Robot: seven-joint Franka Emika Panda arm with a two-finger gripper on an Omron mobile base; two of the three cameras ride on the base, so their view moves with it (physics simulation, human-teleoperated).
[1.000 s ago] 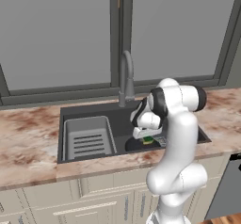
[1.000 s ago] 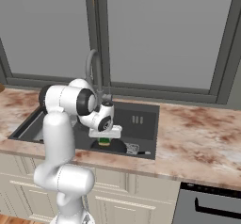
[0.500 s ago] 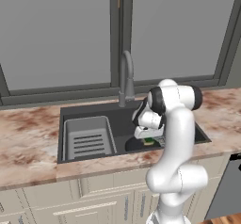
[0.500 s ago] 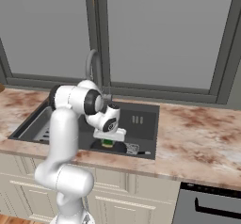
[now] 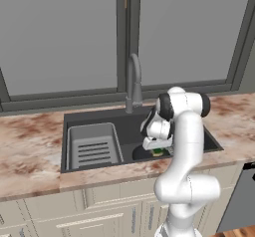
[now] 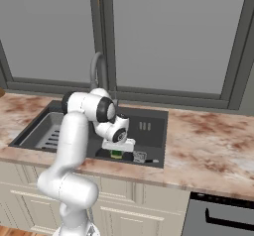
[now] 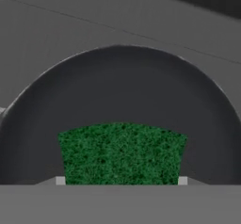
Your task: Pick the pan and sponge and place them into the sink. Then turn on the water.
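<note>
The black round pan [image 7: 122, 86] lies on the floor of the dark grey sink [image 5: 99, 119], at its front middle [image 5: 139, 153] [image 6: 105, 153]. My gripper [image 7: 121, 180] hangs low inside the basin just over the pan, shut on the green-topped sponge [image 7: 121, 155], which spans the gap between both fingertips [image 7: 60, 180]. From the base views the hand [image 5: 158, 149] [image 6: 118, 149] points down, with the sponge [image 5: 160, 153] [image 6: 116, 154] showing green and yellow under it. I cannot tell whether the sponge touches the pan. The arched faucet [image 5: 133, 81] [image 6: 95, 67] stands behind the basin; no water runs.
A lighter grey ribbed rack [image 5: 93, 146] [image 6: 52, 133] fills the sink's left part. Marbled counter [image 5: 30, 146] [image 6: 213, 146] runs to both sides. A window wall rises behind the faucet. A dark oven front [image 6: 223, 217] sits below the counter on the right.
The hand has sunk lower into the sink and shifted slightly right, carrying the sponge down over the pan. The jaws have kept the same width.
</note>
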